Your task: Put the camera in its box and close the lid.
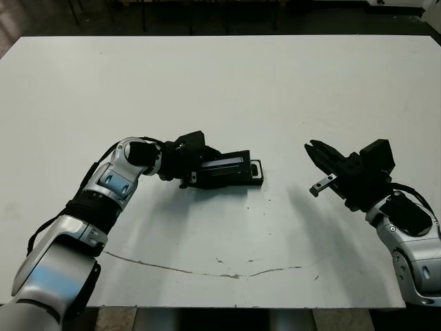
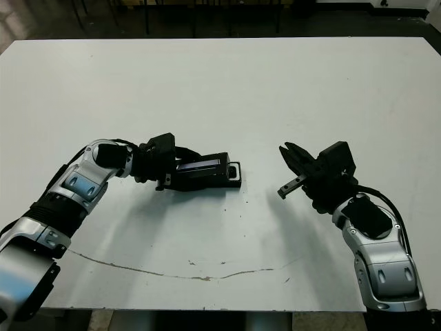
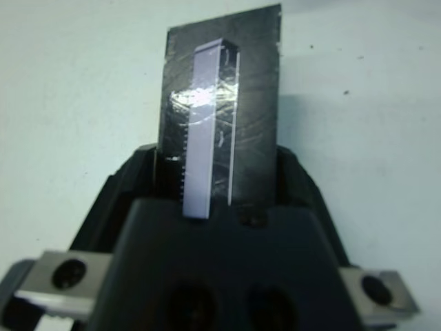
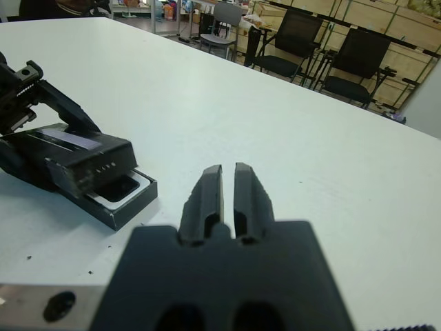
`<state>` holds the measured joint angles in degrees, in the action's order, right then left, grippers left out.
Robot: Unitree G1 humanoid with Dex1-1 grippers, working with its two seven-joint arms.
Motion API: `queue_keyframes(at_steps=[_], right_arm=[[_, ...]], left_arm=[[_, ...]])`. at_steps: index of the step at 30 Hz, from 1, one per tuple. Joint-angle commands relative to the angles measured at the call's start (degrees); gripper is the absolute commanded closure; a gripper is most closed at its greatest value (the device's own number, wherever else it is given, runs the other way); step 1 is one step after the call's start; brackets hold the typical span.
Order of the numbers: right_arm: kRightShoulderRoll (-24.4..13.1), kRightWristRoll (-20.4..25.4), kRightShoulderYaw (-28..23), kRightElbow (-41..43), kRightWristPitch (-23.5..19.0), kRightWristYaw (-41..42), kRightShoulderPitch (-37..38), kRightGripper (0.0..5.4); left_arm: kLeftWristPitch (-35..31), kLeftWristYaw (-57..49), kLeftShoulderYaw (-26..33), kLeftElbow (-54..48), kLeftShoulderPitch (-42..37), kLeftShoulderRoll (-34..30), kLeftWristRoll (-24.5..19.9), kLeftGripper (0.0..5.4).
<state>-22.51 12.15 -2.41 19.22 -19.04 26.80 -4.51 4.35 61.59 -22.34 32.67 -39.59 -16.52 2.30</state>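
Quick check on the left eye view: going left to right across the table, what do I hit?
Left hand → lid, gripped by that hand, over the box → uncovered end of the box → bare table → right hand, fingers shut, holding nothing.

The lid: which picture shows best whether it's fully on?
The right wrist view: the lid leaves the box's white-lined end uncovered. Eye views show that faintly; the left wrist view shows only the lid's top, held by the left gripper.
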Motion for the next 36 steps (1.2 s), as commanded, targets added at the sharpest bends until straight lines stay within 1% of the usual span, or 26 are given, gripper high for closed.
queue_keyframes(at_steps=[1, 8, 14, 18, 26, 29, 33, 36], right_arm=[[-0.72, 0.16, -0.1, -0.03, -0.92, 0.24, 1.0, 5.4], [-1.08, -0.27, -0.14, 0.44, -0.9, -0.01, 1.16, 5.4], [-1.47, -0.56, -0.28, 0.82, -1.62, -0.26, 1.15, 5.4], [-1.31, 0.01, -0.85, 1.11, -2.5, -0.46, 1.22, 5.4], [-1.65, 1.39, -2.43, 1.97, -2.76, 0.3, 1.86, 5.4], [-1.8, 1.6, -2.89, 2.07, -1.74, 0.62, 2.16, 5.4], [-1.71, 1.87, -3.15, 2.65, -2.33, 0.34, 2.52, 5.4], [-1.88, 1.95, -3.06, 2.3, -1.79, 0.7, 2.49, 5.4]], left_arm=[[-4.46, -1.98, -1.83, 3.21, 2.33, 2.36, 2.22, 2.67], [-5.93, -2.67, -2.85, 3.17, 1.96, 5.13, 2.69, 2.67], [-4.32, -3.52, -3.64, 4.32, 2.09, 6.88, 3.41, 2.67], [-5.42, -3.4, -4.3, 5.57, 1.18, 8.31, 3.92, 2.67], [-6.14, -3.57, -7.43, 12.29, -3.44, 12.66, 6.66, 2.67], [-3.81, -3.93, -8.92, 14.9, -4.82, 14.01, 8.12, 2.67], [-0.99, -4.04, -9.97, 19.02, -6.33, 15.89, 8.89, 2.67], [1.3, -4.58, -11.4, 20.15, -6.98, 16.62, 10.24, 2.67]])
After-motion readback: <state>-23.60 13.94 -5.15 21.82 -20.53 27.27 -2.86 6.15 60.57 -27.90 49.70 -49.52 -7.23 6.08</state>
